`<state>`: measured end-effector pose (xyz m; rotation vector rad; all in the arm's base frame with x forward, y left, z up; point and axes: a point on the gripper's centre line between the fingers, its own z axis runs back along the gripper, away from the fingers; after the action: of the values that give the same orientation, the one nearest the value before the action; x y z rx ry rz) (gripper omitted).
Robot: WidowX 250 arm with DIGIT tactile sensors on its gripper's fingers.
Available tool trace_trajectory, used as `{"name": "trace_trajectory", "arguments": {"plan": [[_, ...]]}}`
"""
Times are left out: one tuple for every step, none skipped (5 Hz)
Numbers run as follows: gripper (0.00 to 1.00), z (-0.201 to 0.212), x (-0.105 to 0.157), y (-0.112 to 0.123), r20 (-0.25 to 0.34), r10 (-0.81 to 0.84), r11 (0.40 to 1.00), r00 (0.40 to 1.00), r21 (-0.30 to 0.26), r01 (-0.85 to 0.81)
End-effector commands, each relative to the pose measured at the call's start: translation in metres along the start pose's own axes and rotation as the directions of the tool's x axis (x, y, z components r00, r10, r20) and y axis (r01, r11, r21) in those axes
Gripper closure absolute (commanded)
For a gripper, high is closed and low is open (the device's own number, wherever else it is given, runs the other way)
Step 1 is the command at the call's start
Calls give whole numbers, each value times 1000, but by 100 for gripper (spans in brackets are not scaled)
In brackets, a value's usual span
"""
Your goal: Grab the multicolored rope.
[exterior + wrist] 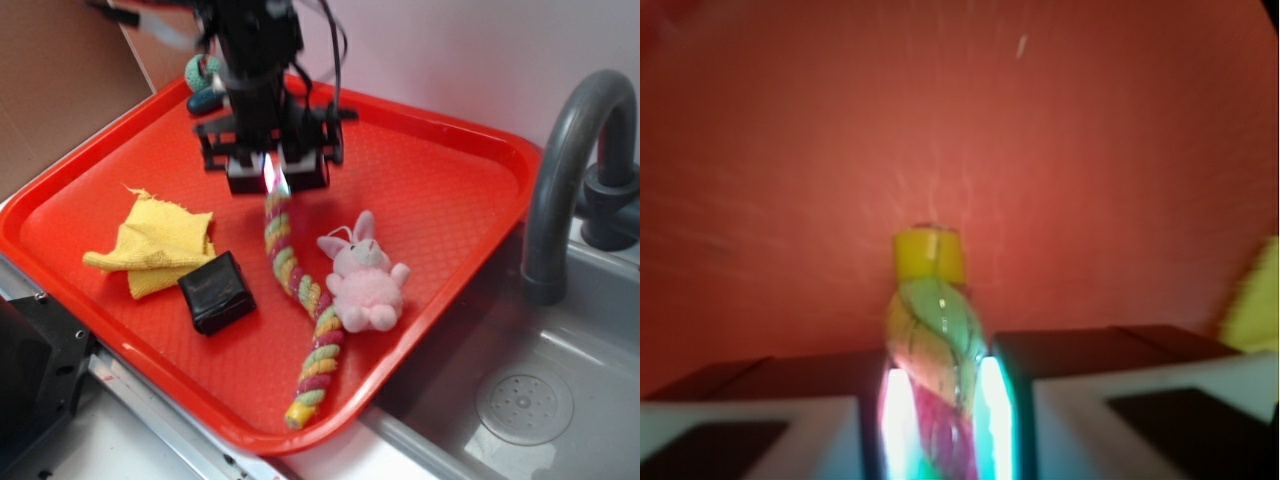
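You see the gripper with its jaws clenched on the upper end of the multicolored rope. The rope runs down the red tray, touching the pink plush bunny, with the black block and yellow cloth nearby.

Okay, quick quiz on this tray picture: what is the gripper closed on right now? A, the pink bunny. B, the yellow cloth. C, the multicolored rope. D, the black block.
C: the gripper pinches the top end of the multicolored rope, and the wrist view shows the twisted strands squeezed between its fingers; the yellow cloth, pink bunny and black block lie apart on the red tray.
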<state>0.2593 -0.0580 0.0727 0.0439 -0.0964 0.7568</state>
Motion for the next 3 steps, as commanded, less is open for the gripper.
{"name": "trace_trajectory", "arguments": {"plan": [[100, 112, 39, 19, -52, -30, 983, 998, -180, 20], [100, 159, 50, 25, -73, -185, 947, 980, -279, 159], [100, 185, 52, 34, -83, -248, 922, 965, -325, 209]]}}
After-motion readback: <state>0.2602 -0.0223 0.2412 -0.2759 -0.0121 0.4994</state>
